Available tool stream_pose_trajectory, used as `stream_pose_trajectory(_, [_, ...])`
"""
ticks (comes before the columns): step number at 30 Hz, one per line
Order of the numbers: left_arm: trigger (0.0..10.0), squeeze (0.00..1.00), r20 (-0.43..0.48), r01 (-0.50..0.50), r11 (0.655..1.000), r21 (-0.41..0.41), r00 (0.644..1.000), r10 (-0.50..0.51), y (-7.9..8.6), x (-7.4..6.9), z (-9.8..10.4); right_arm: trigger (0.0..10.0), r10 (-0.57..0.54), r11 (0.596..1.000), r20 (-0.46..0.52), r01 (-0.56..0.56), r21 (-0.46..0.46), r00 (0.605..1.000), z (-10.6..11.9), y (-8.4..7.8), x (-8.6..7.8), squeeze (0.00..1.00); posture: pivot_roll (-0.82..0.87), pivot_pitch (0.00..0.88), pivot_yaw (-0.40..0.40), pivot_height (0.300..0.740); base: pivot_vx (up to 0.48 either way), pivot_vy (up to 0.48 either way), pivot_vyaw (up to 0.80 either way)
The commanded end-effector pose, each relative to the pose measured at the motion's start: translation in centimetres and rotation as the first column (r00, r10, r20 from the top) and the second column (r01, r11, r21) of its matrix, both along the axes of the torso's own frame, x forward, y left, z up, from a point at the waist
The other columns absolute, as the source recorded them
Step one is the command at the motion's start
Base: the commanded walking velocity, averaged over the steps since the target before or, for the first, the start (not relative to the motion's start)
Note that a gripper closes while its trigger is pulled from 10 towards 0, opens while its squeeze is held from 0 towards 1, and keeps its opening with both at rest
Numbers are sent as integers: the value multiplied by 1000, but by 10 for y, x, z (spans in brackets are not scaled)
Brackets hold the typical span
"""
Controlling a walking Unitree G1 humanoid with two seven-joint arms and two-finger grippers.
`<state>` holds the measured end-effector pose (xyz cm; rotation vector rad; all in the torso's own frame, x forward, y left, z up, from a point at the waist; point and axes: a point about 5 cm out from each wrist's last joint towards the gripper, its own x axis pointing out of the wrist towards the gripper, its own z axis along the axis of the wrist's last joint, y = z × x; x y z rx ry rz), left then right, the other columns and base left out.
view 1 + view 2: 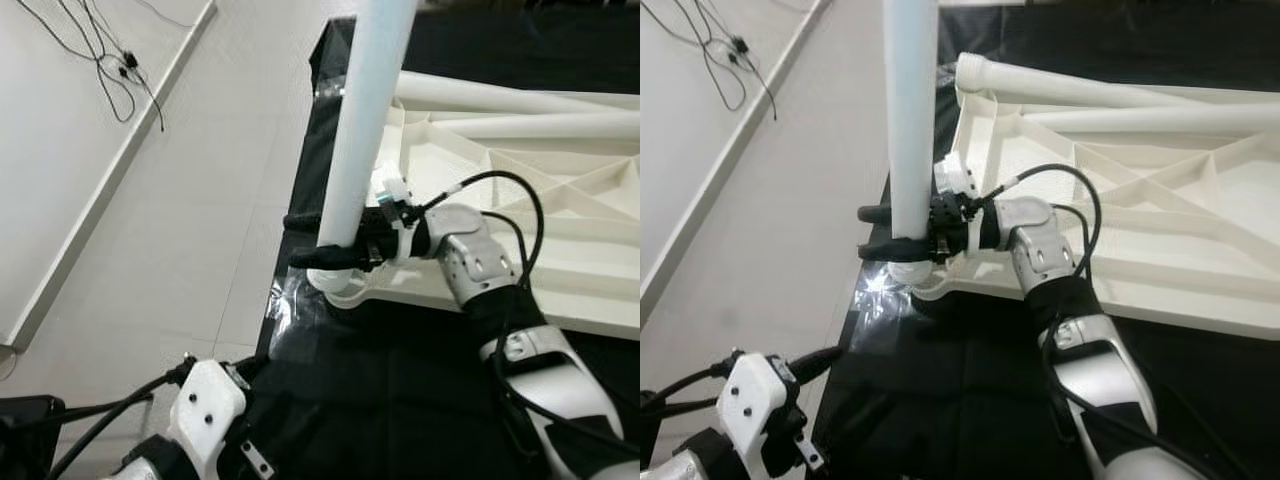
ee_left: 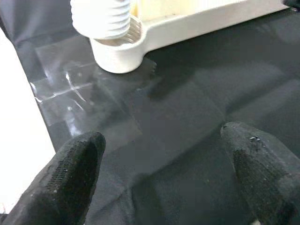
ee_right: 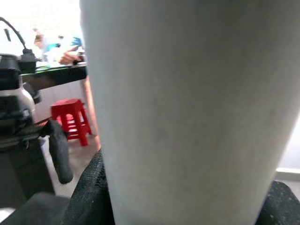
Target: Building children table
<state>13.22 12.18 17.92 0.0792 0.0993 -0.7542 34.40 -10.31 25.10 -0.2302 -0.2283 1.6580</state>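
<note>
The jaws of the right gripper [image 1: 322, 240] are clamped around the upright white table leg [image 1: 362, 130] at frame centre, its threaded end just above the corner socket [image 2: 123, 51] of the upturned tabletop [image 1: 520, 190], while the left gripper [image 2: 164, 168] hangs with fingers apart over the black mat [image 1: 400, 390] at lower left.

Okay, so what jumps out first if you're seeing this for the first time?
The tall white table leg held upright just above the corner socket of the upturned white tabletop, with the right gripper clamped around its base. The tabletop lies on a black cloth, and the left gripper hangs open nearby.
</note>
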Motion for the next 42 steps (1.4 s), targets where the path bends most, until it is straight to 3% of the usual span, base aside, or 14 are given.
stream_pose_trajectory(1, [10000, 0, -24, -1, 999, 34, 1000, 2, 2, -4, -3, 10000, 13, 999, -31, -14, -37, 999, -12, 2, -2, 0, 168, 425, 135, 740, 0, 0, 0])
stream_pose_trajectory(6, [10000, 0, -21, -5, 999, 37, 1000, 6, 1, -8, 0, 10000, 36, 996, 19, -34, -82, 999, -5, -6, -2, 0, 177, 439, 143, 740, 0, 0, 0])
stream_pose_trajectory(11, [10000, 0, -14, -11, 999, 46, 1000, 12, 1, -12, -2, 10000, 115, 976, 54, -103, -190, 992, -10, -11, -16, 0, 175, 446, 147, 740, 0, 0, 0])
stream_pose_trajectory(14, [10000, 0, -3, -22, 998, 55, 1000, 23, 0, -12, -2, 10000, 182, 944, 89, -148, -296, 979, -22, -6, -25, 0, 167, 446, 145, 740, 0, 0, 0])
stream_pose_trajectory(21, [10000, 0, 5, -25, 998, 64, 1000, 24, -1, -11, -2, 10000, 183, 929, 106, -136, -344, 977, -24, -5, -20, 0, 165, 442, 141, 740, 0, 0, 0])
stream_pose_trajectory(28, [10000, 0, 11, -34, 997, 67, 999, 34, -2, -10, -2, 10000, 231, 874, 63, -178, -453, 971, -17, -2, -17, 0, 144, 436, 131, 740, 0, 0, 0])
stream_pose_trajectory(31, [10000, 0, 12, -40, 997, 63, 999, 39, -3, -9, -1, 10000, 233, 871, 39, -190, -453, 972, -11, 4, -13, 0, 138, 432, 127, 740, 0, 0, 0])
stream_pose_trajectory(35, [10000, 0, 13, -44, 997, 60, 999, 43, -4, -9, -1, 10000, 191, 898, 10, -171, -407, 982, -7, 10, -5, 0, 132, 428, 122, 740, 0, 0, 0])
stream_pose_trajectory(39, [10000, 0, 16, -45, 997, 59, 999, 44, -5, -7, -2, 10000, 129, 954, -52, -138, -267, 990, -2, 17, 6, 0, 125, 418, 119, 740, 0, 0, 0])
stream_pose_trajectory(42, [10000, 0, 17, -45, 997, 58, 999, 44, -6, -7, -2, 10000, 127, 963, -72, -141, -229, 989, -1, 17, 6, 0, 125, 418, 118, 740, 0, 0, 0])
